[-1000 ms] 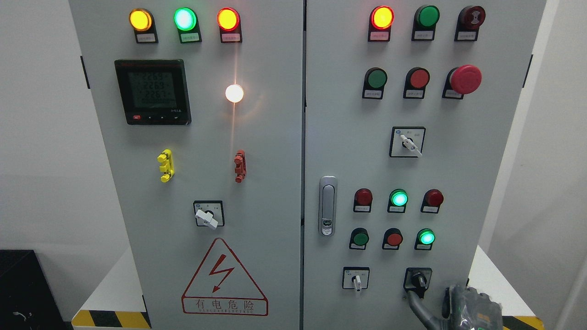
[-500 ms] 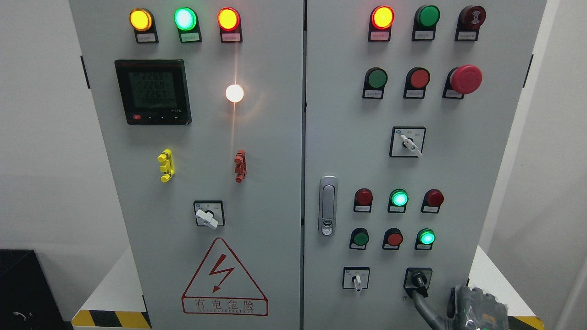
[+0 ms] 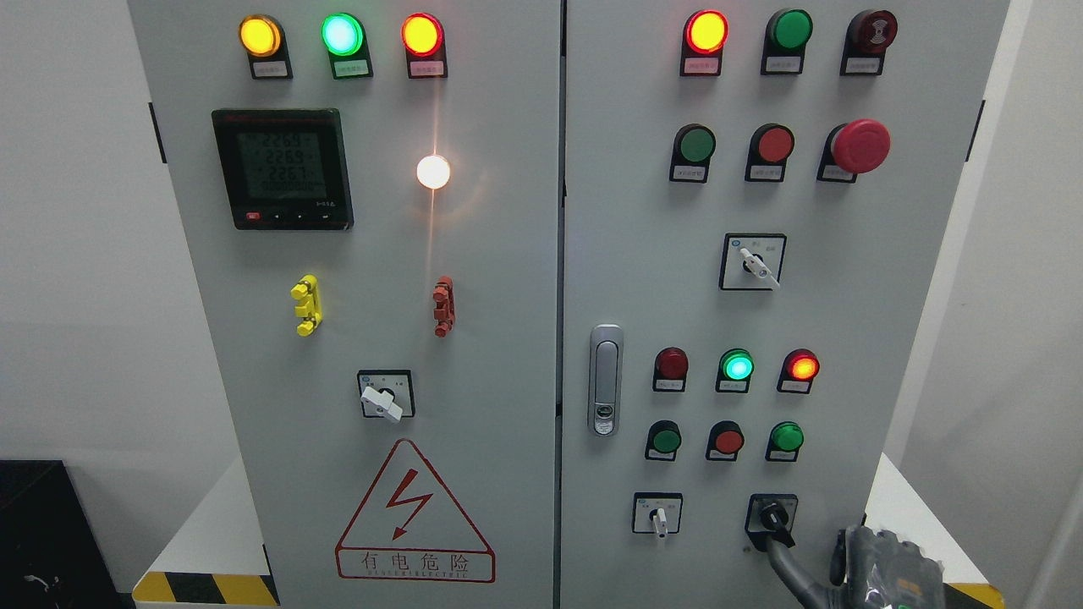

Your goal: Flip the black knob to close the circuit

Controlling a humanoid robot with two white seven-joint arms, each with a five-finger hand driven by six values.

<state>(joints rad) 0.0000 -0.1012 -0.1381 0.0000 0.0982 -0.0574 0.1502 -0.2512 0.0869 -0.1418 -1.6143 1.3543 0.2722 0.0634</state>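
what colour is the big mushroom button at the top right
Red, best seen in the head view.

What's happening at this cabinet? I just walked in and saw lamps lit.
The robot's right hand sits at the lower right of the grey electrical cabinet, one dark finger reaching up to the black rotary knob. Above the knob, a round red lamp and a round green lamp glow. The left hand is out of view.

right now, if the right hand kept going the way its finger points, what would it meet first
The black knob. The right hand sits at the lower right, one dark finger reaching up-left to the knob's lower edge; it looks already in contact, though depth is unclear.
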